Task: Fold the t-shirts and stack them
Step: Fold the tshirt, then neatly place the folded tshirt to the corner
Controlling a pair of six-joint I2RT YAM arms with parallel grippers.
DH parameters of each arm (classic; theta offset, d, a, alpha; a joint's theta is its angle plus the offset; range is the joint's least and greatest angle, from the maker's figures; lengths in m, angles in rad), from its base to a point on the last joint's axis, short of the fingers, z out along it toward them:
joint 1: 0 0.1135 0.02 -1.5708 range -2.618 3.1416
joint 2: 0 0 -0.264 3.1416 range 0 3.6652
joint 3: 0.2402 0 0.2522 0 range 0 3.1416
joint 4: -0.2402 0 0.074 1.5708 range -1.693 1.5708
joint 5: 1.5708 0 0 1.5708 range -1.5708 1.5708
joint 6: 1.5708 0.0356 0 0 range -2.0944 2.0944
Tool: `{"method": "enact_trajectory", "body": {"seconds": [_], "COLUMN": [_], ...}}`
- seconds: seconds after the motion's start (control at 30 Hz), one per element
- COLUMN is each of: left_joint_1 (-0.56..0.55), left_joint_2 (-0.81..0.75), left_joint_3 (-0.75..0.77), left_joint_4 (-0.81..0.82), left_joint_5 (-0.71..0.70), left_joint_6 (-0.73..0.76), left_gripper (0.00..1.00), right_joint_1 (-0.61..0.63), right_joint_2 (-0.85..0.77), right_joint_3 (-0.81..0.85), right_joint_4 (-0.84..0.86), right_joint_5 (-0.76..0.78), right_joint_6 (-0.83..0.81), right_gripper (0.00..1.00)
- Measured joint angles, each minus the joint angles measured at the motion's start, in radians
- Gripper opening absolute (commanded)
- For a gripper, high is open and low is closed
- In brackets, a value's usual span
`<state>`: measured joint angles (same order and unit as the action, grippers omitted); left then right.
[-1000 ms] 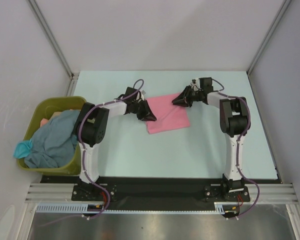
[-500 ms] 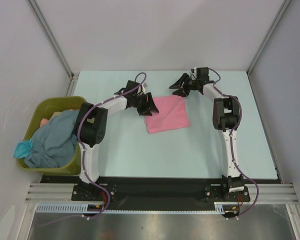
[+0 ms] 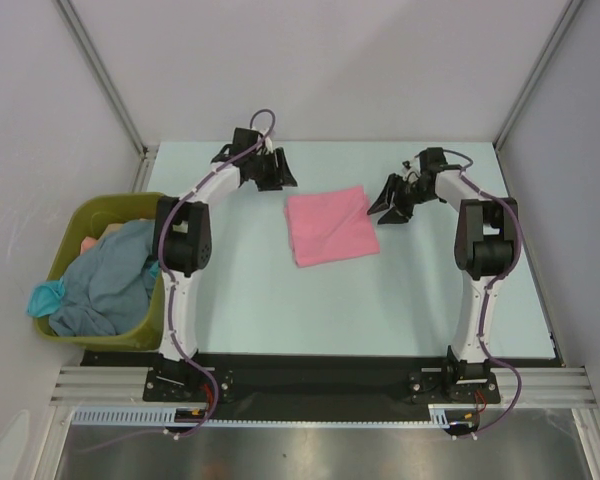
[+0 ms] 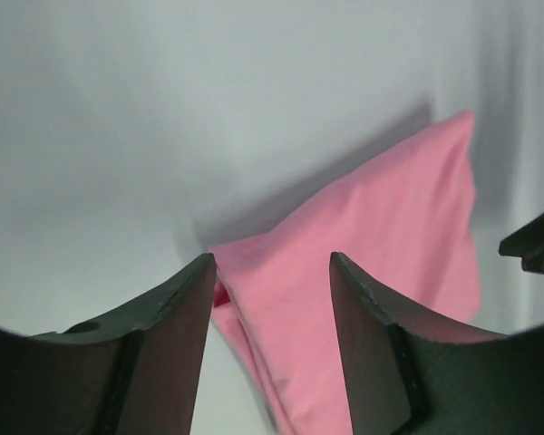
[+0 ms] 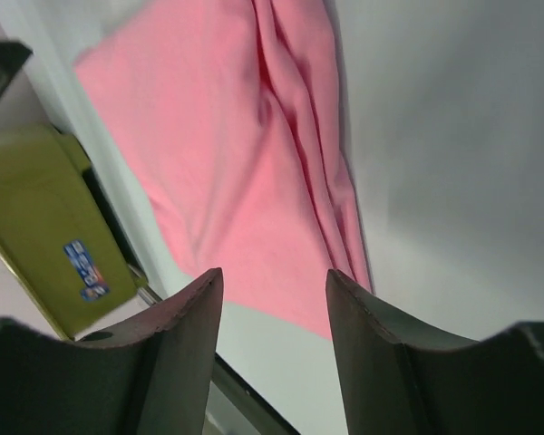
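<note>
From the top camera we see the pink t-shirt [image 3: 330,227] folded into a rough square, lying flat around the middle of the pale worktop [image 3: 280,300]. The left end effector [image 3: 278,172] sits beyond its far left corner and the right end effector [image 3: 390,208] just off its right edge; neither touches the cloth. At the left edge stands the olive bin [image 3: 120,203], with a grey-blue t-shirt [image 3: 105,280] heaped in it and a teal one [image 3: 45,297] spilling over its outer rim. In the left wrist camera, the left end effector [image 4: 272,267] shows its two dark fingers [image 4: 163,344] spread apart with nothing between them, and the pink t-shirt [image 4: 390,227] lies on the worktop past the tips. In the right wrist camera, the right end effector [image 5: 274,279] is likewise parted and holds nothing; the pink t-shirt [image 5: 227,145] fills the view beyond, folds bunched along one edge, with the olive bin [image 5: 36,236] and its blue sticker [image 5: 86,269] farther off.
</note>
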<state>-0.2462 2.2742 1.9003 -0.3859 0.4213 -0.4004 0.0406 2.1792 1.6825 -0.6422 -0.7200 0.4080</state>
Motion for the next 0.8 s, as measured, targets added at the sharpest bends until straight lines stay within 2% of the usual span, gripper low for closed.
{"method": "enact_trajectory", "body": {"seconds": [0.17, 0.23, 0.3, 0.33, 0.43, 0.5, 0.53, 0.7, 0.77, 0.8], "left_joint_1": [-0.012, -0.013, -0.014, -0.014, -0.014, -0.014, -0.014, -0.014, -0.014, -0.014], "left_joint_2": [0.092, 0.124, 0.142, 0.144, 0.145, 0.145, 0.145, 0.145, 0.145, 0.145], "left_joint_3": [0.056, 0.085, 0.103, 0.104, 0.104, 0.101, 0.097, 0.091, 0.091, 0.091], "left_joint_4": [-0.076, -0.100, -0.119, -0.123, -0.126, -0.119, -0.115, -0.110, -0.109, -0.109], "left_joint_5": [0.001, 0.002, 0.005, 0.006, 0.008, 0.008, 0.008, 0.006, 0.004, 0.002], "left_joint_6": [0.060, 0.072, 0.079, 0.080, 0.076, 0.069, 0.067, 0.046, 0.037, 0.034], "left_gripper": [0.62, 0.59, 0.55, 0.47, 0.37, 0.33, 0.29, 0.19, 0.16, 0.13], "right_joint_1": [0.027, 0.031, 0.031, 0.031, 0.031, 0.031, 0.030, 0.030, 0.030, 0.030], "right_joint_2": [0.000, 0.001, 0.001, 0.001, 0.003, 0.005, 0.007, 0.019, 0.022, 0.022], "right_joint_3": [-0.059, -0.061, -0.063, -0.064, -0.066, -0.066, -0.066, -0.067, -0.071, -0.075], "right_joint_4": [-0.032, -0.037, -0.037, -0.037, -0.037, -0.037, -0.037, -0.032, -0.029, -0.028], "right_joint_5": [-0.009, -0.011, -0.011, -0.011, -0.011, -0.011, -0.010, -0.003, 0.000, 0.002], "right_joint_6": [-0.061, -0.075, -0.086, -0.090, -0.097, -0.098, -0.098, -0.097, -0.096, -0.096], "right_gripper": [0.50, 0.47, 0.45, 0.42, 0.35, 0.35, 0.32, 0.25, 0.17, 0.09]}}
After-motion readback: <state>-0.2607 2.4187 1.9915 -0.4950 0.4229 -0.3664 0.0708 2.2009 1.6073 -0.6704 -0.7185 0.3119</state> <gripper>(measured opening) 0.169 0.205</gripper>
